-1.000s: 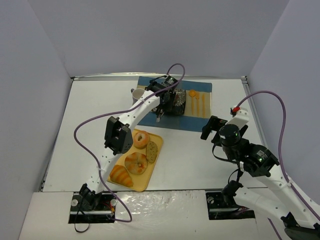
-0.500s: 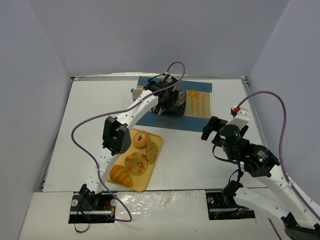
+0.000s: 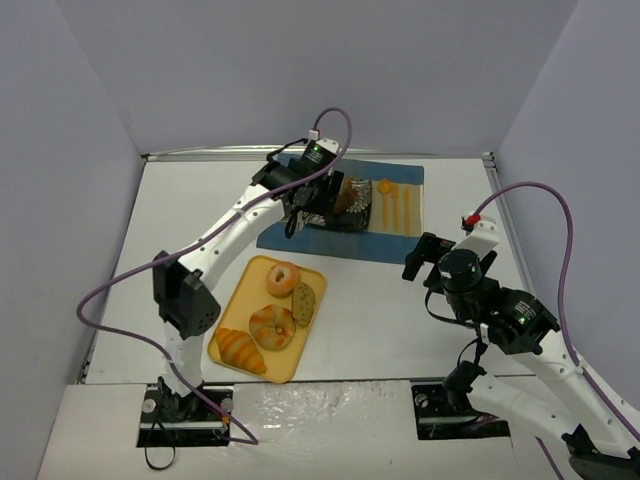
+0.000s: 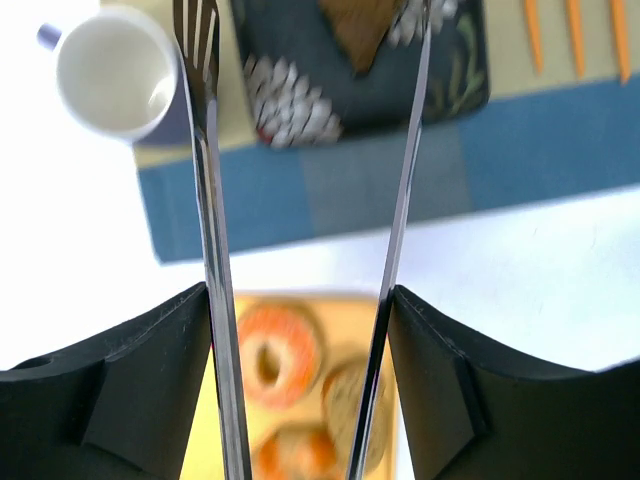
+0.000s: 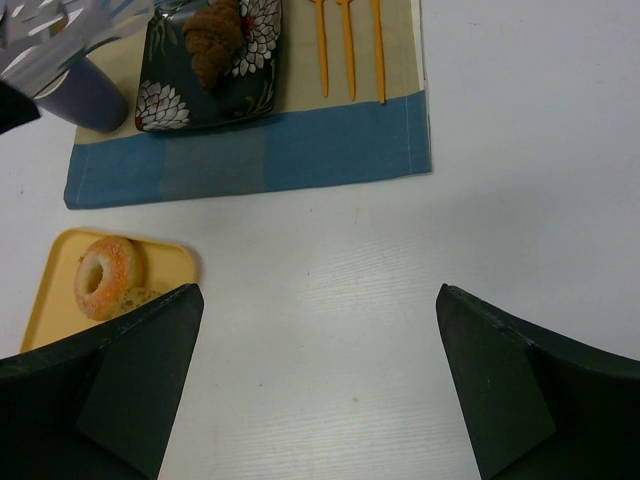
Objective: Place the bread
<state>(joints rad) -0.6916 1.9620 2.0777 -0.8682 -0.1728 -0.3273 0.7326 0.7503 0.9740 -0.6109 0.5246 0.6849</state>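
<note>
Location of the bread (image 5: 212,40): on the dark floral plate (image 5: 245,95), toward its far side, with no tool touching it. The plate sits on a blue and beige placemat (image 5: 300,150) at the far middle of the worktop (image 3: 400,310). A mug (image 4: 110,75) stands just left of the plate, at the left edge of the placemat. Three orange utensils (image 5: 347,45) lie side by side on the placemat to the right of the plate.

The left pincer (image 4: 298,290) is above the near edge of the placemat. It grips a pair of metal tongs (image 4: 205,200), with one tong arm lying against the inside of each finger. The tong arms are spread apart and nothing is between them. In the left wrist view the right tip reaches over the plate and the left tip over the gap between the mug and the plate, one on each side of the bread.

The right pincer (image 5: 318,290) hangs over bare worktop at the right. Its fingers are spread wide and it holds nothing.

A yellow tray (image 3: 285,365) lies at the near left. It carries two glazed ring breads (image 3: 282,278), a croissant (image 3: 243,350) at its near end and a speckled oval cookie (image 3: 304,302) at its right side.
</note>
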